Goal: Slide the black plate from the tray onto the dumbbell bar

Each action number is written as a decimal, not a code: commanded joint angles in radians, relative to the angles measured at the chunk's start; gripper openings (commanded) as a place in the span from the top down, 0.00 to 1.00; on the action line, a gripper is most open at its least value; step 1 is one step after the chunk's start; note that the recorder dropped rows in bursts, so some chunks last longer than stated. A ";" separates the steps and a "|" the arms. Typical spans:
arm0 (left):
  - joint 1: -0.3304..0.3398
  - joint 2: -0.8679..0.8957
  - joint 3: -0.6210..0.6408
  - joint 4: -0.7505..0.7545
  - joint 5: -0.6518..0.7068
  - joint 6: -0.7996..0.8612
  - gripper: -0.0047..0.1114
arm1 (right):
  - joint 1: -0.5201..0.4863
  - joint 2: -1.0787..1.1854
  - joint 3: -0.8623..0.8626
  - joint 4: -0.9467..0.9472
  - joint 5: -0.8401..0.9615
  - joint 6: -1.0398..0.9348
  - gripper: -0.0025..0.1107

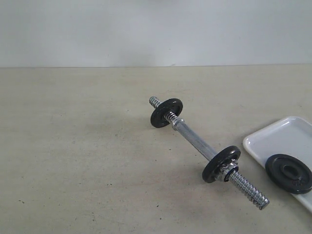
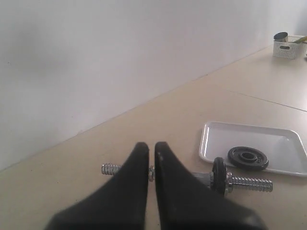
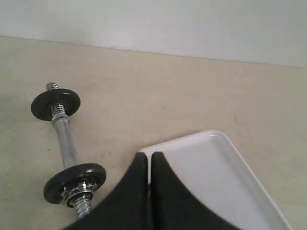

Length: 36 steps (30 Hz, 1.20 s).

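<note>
The black plate lies flat on the white tray at the right edge of the exterior view. The chrome dumbbell bar lies on the table left of the tray, with one black disc near its far end and another near its near end, threaded ends bare. My left gripper is shut and empty, held high and short of the bar. High and short of the tray, my right gripper is shut and empty. Neither gripper shows in the exterior view.
The beige table runs back to a white wall. A white basket with items stands far off on a neighbouring table in the left wrist view.
</note>
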 commanded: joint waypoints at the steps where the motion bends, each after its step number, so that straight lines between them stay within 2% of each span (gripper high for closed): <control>1: -0.003 0.003 0.003 0.005 -0.006 -0.016 0.92 | -0.004 0.003 -0.008 0.005 -0.017 0.000 0.98; 7: -0.003 0.003 0.003 -0.010 -0.012 -0.016 0.92 | -0.004 0.003 -0.008 0.005 -0.118 0.000 0.98; 12: -0.003 0.003 0.003 -0.159 -0.027 0.039 0.92 | -0.004 0.003 -0.008 0.005 -0.271 -0.011 0.98; 14: -0.003 0.003 0.003 -0.171 -0.011 0.081 0.92 | -0.004 0.003 -0.008 0.005 -0.298 -0.029 0.98; 16: -0.003 0.003 0.003 -0.171 0.038 0.045 0.92 | -0.004 0.003 -0.008 0.005 -0.302 -0.028 0.98; 21: -0.003 0.003 0.003 0.005 0.218 -0.207 0.92 | -0.004 0.003 -0.008 0.005 -0.291 -0.026 0.98; 26: -0.003 0.015 0.011 0.005 0.223 -0.207 0.92 | -0.004 0.023 -0.010 0.005 -0.266 -0.032 0.98; 29: -0.003 0.032 0.010 0.005 0.250 -0.207 0.92 | -0.004 0.086 -0.039 0.005 -0.188 -0.065 0.98; 36: -0.003 0.100 0.010 0.005 0.298 -0.155 0.92 | -0.004 0.377 -0.183 0.020 0.032 -0.127 0.98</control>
